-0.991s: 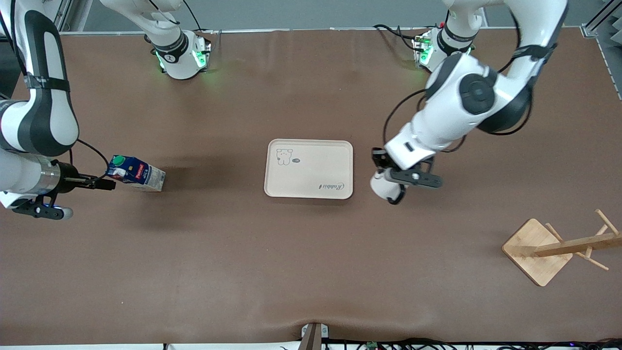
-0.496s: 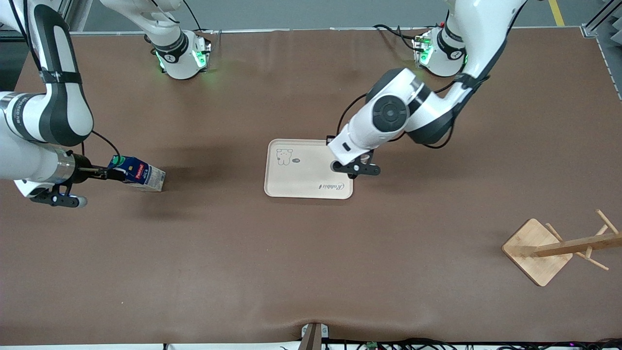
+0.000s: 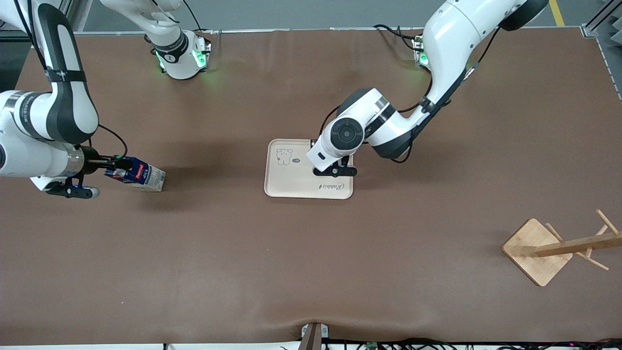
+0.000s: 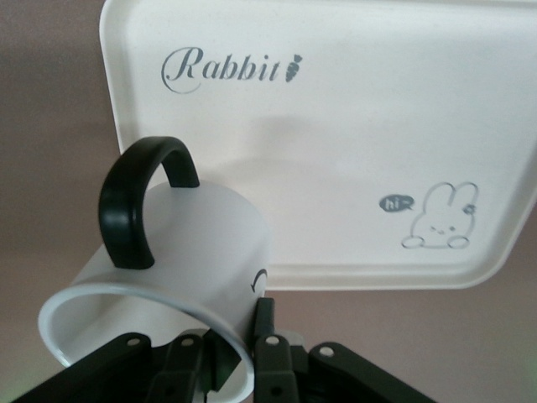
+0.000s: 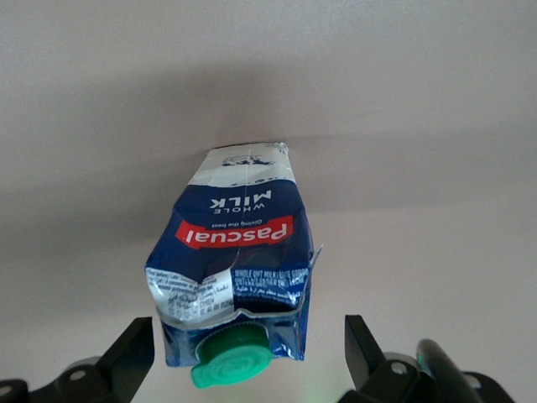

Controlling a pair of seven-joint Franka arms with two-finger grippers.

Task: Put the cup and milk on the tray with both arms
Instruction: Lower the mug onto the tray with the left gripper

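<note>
Overhead first, in the front view: left gripper [image 3: 334, 171] down over the tray [image 3: 296, 182], toward the edge nearest the left arm's base, fingers hidden under the wrist. Tray flat in the middle of the table [image 3: 311, 267]. Right gripper [image 3: 112, 165] low at the right arm's end of the table, black fingers reaching toward the capped top of the milk [image 3: 138, 176], which stands on the table well apart from the tray. Wooden rack [image 3: 554, 250] near the left arm's end, nearer the camera, clear of both arms. Bare brown table between milk and tray.

Next, the left wrist view: left gripper [image 4: 235, 357] clamped shut on the rim of the cup [image 4: 168, 285], one finger [image 4: 265, 336] outside the white wall, the other inside the mouth. Cup tilted, black handle arching away from the fingers, a bit of black face mark showing on the side. Tray [image 4: 336, 126] just past the cup, with "Rabbit" script and a small animal drawing; no other object on it.

Last, the right wrist view: right gripper [image 5: 247, 353] spread wide, fingers [image 5: 126, 357] standing off on either side of the carton, not touching. Milk [image 5: 239, 277] between them, green cap closest to the gripper, red label and dark blue panel above, pale end farthest off.
</note>
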